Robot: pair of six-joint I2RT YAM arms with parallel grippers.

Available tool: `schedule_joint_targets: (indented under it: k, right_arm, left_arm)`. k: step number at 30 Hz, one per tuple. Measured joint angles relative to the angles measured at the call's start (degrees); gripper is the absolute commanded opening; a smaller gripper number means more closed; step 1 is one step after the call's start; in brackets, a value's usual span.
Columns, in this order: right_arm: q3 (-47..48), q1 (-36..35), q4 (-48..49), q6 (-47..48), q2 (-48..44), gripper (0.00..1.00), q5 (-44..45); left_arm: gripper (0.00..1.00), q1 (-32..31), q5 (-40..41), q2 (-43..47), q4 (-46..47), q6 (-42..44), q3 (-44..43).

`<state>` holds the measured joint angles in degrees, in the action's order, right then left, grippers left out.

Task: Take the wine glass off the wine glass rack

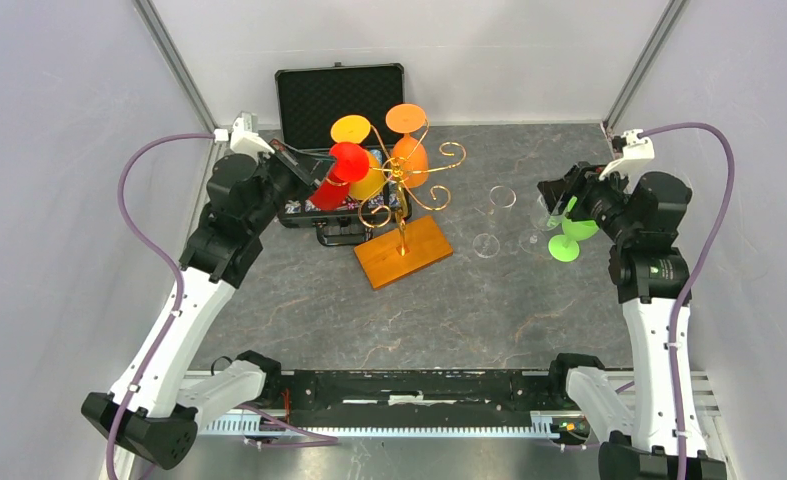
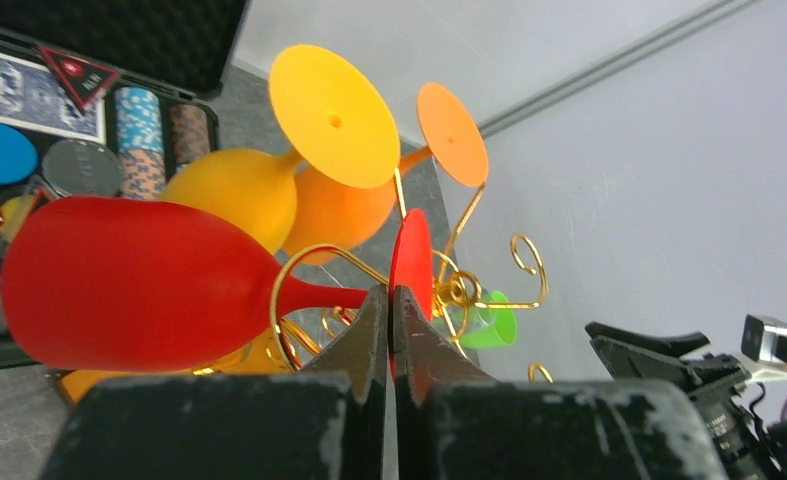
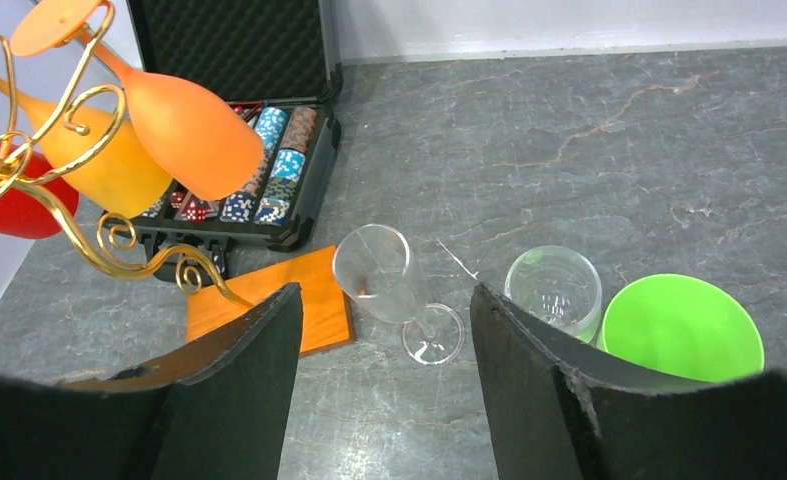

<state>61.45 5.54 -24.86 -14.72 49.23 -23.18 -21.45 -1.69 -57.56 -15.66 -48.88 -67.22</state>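
The wine glass rack (image 1: 409,185), golden wire with curled arms on an orange-brown wooden base (image 1: 403,252), stands mid-table. A red wine glass (image 1: 341,170), a yellow one (image 1: 359,135) and an orange one (image 1: 409,150) hang on it. My left gripper (image 1: 309,172) is shut on the red glass's round foot (image 2: 411,255); the red stem lies in a wire curl and the bowl (image 2: 119,285) points left. My right gripper (image 1: 559,195) is open and empty over the table at the right, above a green glass (image 3: 684,330).
An open black case of chips (image 1: 339,100) sits behind the rack, close to the left arm. A clear glass (image 3: 379,270) stands between the rack base (image 3: 269,305) and another clear glass (image 3: 554,290). Grey walls close in on both sides.
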Motion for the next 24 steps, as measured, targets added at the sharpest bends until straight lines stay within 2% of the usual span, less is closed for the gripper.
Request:
schedule_joint_targets:
  k: [14,24]
  right_arm:
    - [0.0,0.0,1.2,-0.1,-2.6,0.72,-1.7]
    - [-0.1,0.0,1.3,-0.5,-3.5,0.87,-4.2]
  left_arm:
    - [0.02,0.0,-7.5,-0.1,0.9,-1.5,0.0]
    - [0.02,0.4,-12.9,0.5,-1.4,-1.2,0.0]
